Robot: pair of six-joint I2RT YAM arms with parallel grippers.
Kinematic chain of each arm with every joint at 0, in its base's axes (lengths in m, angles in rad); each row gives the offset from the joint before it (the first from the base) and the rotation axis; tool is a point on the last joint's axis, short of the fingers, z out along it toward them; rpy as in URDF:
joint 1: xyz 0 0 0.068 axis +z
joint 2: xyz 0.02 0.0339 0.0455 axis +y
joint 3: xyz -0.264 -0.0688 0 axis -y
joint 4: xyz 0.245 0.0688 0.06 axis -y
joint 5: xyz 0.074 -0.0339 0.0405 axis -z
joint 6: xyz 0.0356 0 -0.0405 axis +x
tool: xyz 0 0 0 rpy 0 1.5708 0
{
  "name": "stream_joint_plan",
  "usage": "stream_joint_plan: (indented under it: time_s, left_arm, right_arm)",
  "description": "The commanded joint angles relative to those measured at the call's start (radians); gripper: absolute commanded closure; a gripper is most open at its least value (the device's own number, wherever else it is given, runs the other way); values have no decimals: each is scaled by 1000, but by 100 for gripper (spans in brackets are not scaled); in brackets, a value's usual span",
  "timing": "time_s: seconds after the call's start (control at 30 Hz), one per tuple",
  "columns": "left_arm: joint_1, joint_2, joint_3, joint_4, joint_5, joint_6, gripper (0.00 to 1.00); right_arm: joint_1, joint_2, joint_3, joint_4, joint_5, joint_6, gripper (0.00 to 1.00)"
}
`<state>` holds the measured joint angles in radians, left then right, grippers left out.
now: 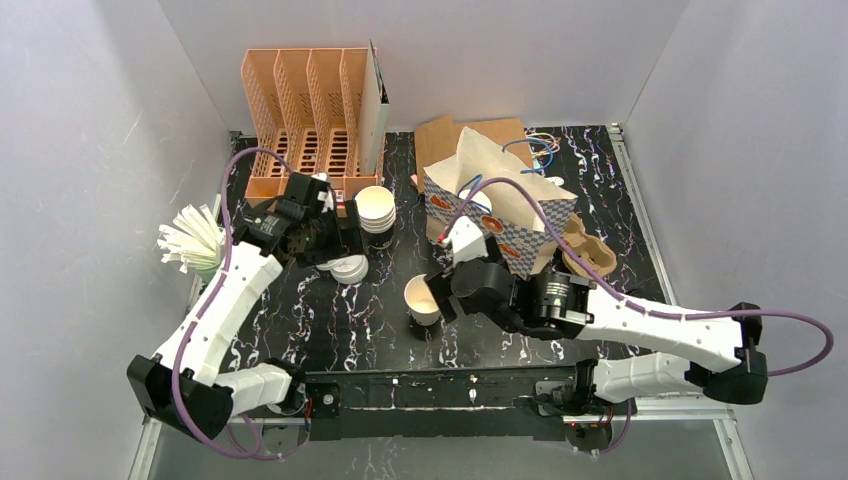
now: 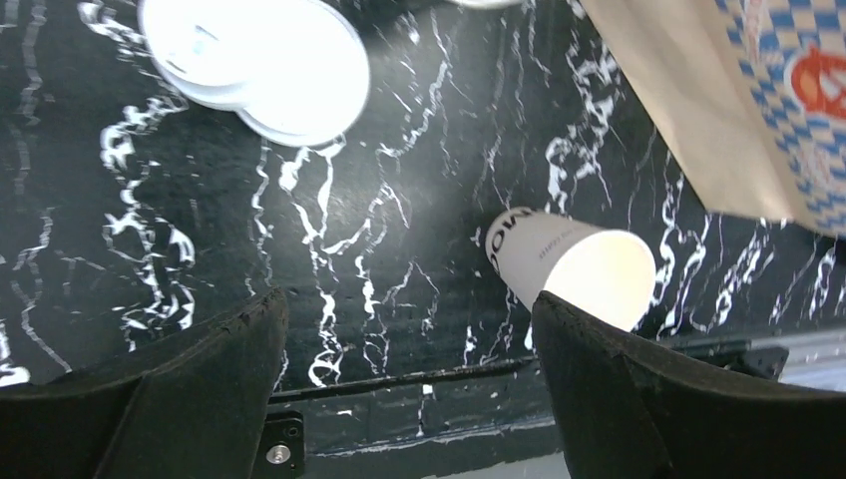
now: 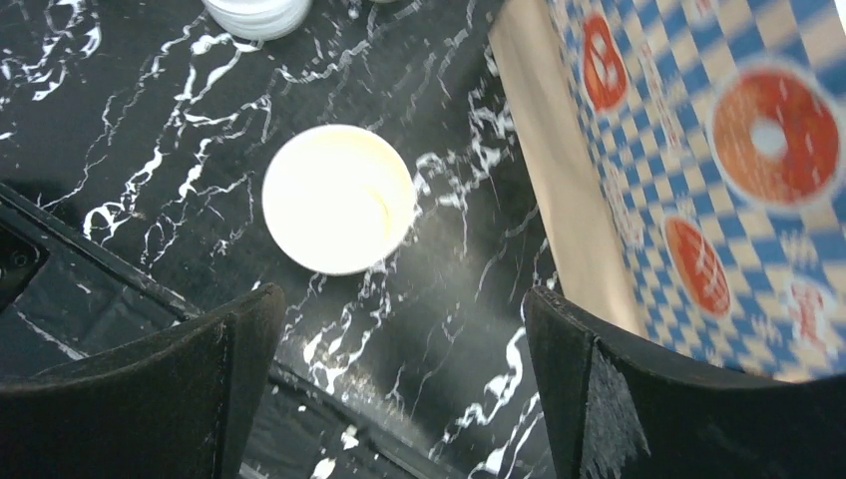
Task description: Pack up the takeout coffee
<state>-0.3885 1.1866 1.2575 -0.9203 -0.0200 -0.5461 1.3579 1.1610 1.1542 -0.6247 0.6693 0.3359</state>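
Note:
One lidless white paper cup (image 1: pixel 423 300) stands upright on the black marble table, just left of my right gripper (image 1: pixel 441 288). The right wrist view looks down into the cup (image 3: pixel 339 198), which lies beyond my open, empty right gripper (image 3: pixel 399 299). A small pile of white lids (image 1: pixel 346 268) lies beside my left gripper (image 1: pixel 322 243). In the left wrist view those lids (image 2: pixel 261 62) are at the top left and the cup (image 2: pixel 577 265) is at the right, behind the right finger. My left gripper (image 2: pixel 409 314) is open and empty. The brown pulp tray (image 1: pixel 590 250) sits right of the bag.
A checked paper bag (image 1: pixel 500 215) stands open at the back centre-right. A stack of empty cups (image 1: pixel 377 208) is behind the lids. An orange slotted organizer (image 1: pixel 310 120) is at the back left, and a cup of white straws (image 1: pixel 192 240) is at the left edge.

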Motion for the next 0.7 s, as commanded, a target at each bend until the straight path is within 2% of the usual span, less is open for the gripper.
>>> stream_joint_plan:
  time_s: [0.0, 0.1, 0.2, 0.27, 0.53, 0.67]
  left_arm:
    - [-72, -50, -66, 52, 85, -9, 9]
    - [-136, -50, -95, 90, 82, -20, 8]
    - [-195, -29, -105, 118, 72, -23, 7]
    - [-226, -14, -113, 146, 89, -17, 7]
    - [-316, 59, -140, 232, 146, 44, 20]
    - [-351, 103, -165, 282, 138, 44, 29]
  right_arm:
    - [-28, -94, -7, -223, 50, 362, 2]
    - [-44, -117, -27, -337, 77, 525, 2]
    - [-61, -118, -38, -410, 75, 600, 2]
    - [-64, -114, -44, -413, 63, 610, 2]
    - [-85, -80, -80, -285, -7, 549, 3]
    - [-86, -52, -80, -234, 3, 506, 4]
